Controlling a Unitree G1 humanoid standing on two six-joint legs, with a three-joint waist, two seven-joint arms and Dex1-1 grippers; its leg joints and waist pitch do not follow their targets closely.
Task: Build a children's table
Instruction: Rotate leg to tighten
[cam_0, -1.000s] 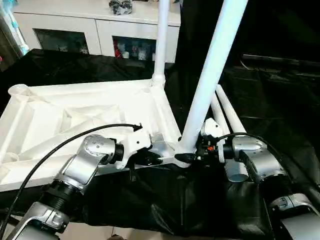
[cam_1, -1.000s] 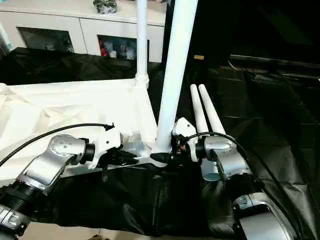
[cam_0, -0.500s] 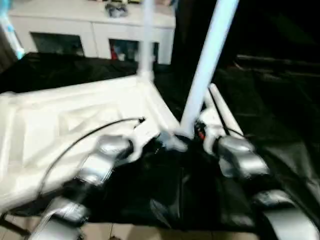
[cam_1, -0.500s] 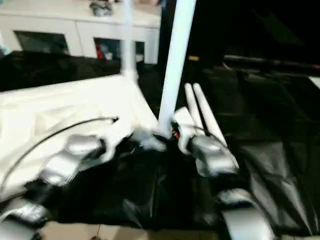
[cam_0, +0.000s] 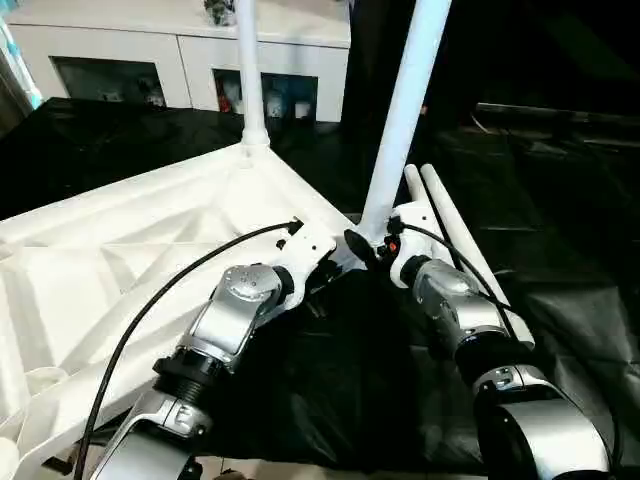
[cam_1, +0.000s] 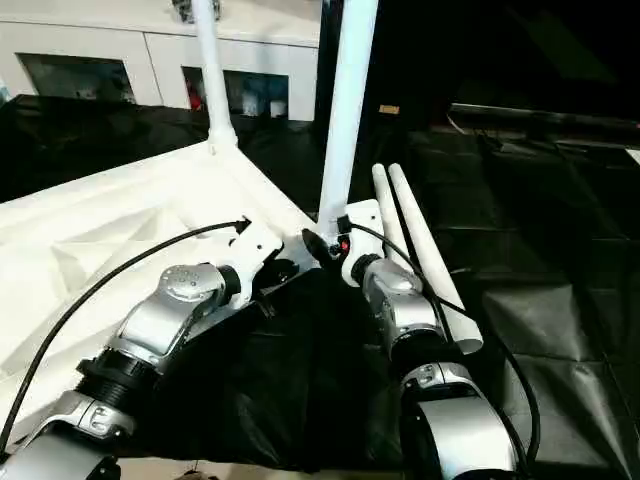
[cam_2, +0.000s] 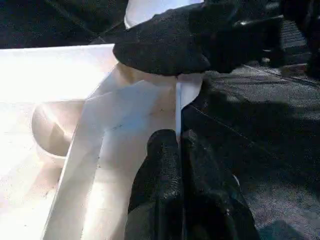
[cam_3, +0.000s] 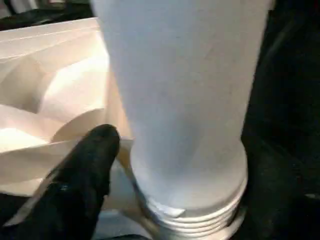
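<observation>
White tabletop (cam_0: 130, 250) lies upside down, ribbed underside up, on the black-draped work table (cam_0: 560, 220), filling the left half of the head views. One leg (cam_0: 246, 70) stands upright in the far corner socket. A second leg (cam_0: 405, 110) stands in the near right corner socket, tilted slightly to the right; the right wrist view shows its threaded base (cam_3: 195, 210) at the socket. Two spare legs (cam_0: 455, 235) lie side by side on the black cloth, just right of that corner, running near to far.

Left gripper (cam_2: 179, 150) is pinched closed on the thin edge of the tabletop at the near right corner; both fingers (cam_2: 160, 175) press flat on either side of the white rim in the left wrist view. Left forearm (cam_0: 235, 315) reaches in from the near left.

Right gripper (cam_0: 368, 245) sits at the base of the second leg, fingers spread around the tube. One black finger (cam_3: 85, 170) shows beside the leg and appears apart from it; cannot tell whether the other finger touches.

White cabinet (cam_0: 130, 60) with glass doors stands at the far left behind the work table.
</observation>
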